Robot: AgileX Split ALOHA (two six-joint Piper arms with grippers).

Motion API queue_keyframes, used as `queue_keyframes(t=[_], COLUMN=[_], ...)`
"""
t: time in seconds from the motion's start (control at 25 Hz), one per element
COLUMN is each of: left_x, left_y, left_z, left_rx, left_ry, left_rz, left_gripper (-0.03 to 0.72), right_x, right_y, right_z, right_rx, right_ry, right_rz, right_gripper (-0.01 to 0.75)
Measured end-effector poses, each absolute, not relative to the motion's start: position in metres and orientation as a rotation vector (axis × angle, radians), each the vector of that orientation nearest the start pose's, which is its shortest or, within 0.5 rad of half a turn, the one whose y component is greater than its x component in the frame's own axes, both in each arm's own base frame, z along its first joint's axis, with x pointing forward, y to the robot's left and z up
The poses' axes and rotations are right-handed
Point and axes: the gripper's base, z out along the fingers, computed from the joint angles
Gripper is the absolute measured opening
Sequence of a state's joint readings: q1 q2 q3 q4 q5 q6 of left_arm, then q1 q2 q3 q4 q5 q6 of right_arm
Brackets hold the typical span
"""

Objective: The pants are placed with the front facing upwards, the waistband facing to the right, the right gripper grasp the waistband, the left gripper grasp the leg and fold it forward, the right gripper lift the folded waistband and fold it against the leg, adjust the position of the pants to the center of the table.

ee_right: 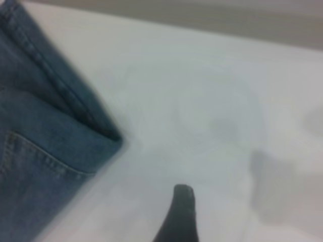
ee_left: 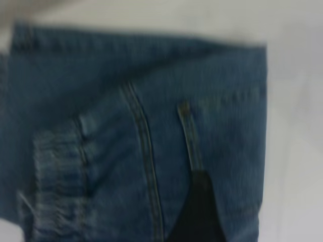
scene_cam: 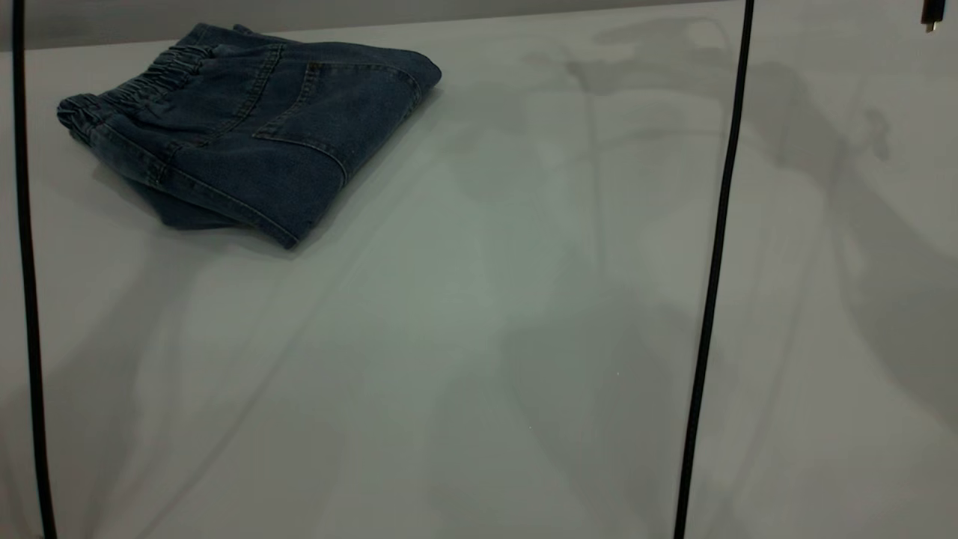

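The pants [scene_cam: 254,127] lie folded into a compact bundle at the far left of the table [scene_cam: 486,314], with a back patch pocket [scene_cam: 337,112] facing up. The gathered waistband [scene_cam: 142,86] runs along the bundle's left end. A lower denim layer [scene_cam: 187,213] peeks out beneath, and no leg can be told apart. Neither gripper shows in the exterior view. In the left wrist view my left gripper [ee_left: 199,217] hangs over the pants [ee_left: 151,91], beside the waistband [ee_left: 58,181]. My right gripper [ee_right: 179,214] is over bare table [ee_right: 202,101], apart from the pants' corner [ee_right: 35,151].
Two thin black cables [scene_cam: 715,262] [scene_cam: 26,299] hang down in front of the exterior view at right and far left. Arm shadows fall across the table's right side. The table's far edge runs just behind the pants.
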State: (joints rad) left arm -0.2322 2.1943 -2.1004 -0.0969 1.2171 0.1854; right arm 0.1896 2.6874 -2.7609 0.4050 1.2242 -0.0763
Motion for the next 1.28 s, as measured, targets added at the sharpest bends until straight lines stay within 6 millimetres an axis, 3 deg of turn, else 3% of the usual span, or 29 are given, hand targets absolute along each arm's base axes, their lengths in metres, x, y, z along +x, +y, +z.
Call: queue_keyframes(t=[0.4,0.64,0.96,1.28], left_x=[0.447,0.450,0.461,0.466], left_y=[-0.111,-0.102,-0.096,-0.097], left_z=[0.169,0.155,0.117,0.086], left_rx=[0.584,0.570,0.642,0.661], left_ry=[3.040,3.071,3.040,3.040], left_rz=[-0.092,0.066,0.213,0.215], left_gripper=[0.538,0.538,0.538,0.538], right_x=[0.541,0.541,0.540,0.540], right_y=[0.140,0.141,0.143,0.143], right_z=[0.201,0.202,0.203,0.203], right_rx=[-0.303,-0.307,-0.321,-0.321], right_ry=[2.582,2.572,2.562,2.562], right_rz=[0.606,0.635,0.663,0.663], right_gripper=[0.593,0.592,0.592,0.592])
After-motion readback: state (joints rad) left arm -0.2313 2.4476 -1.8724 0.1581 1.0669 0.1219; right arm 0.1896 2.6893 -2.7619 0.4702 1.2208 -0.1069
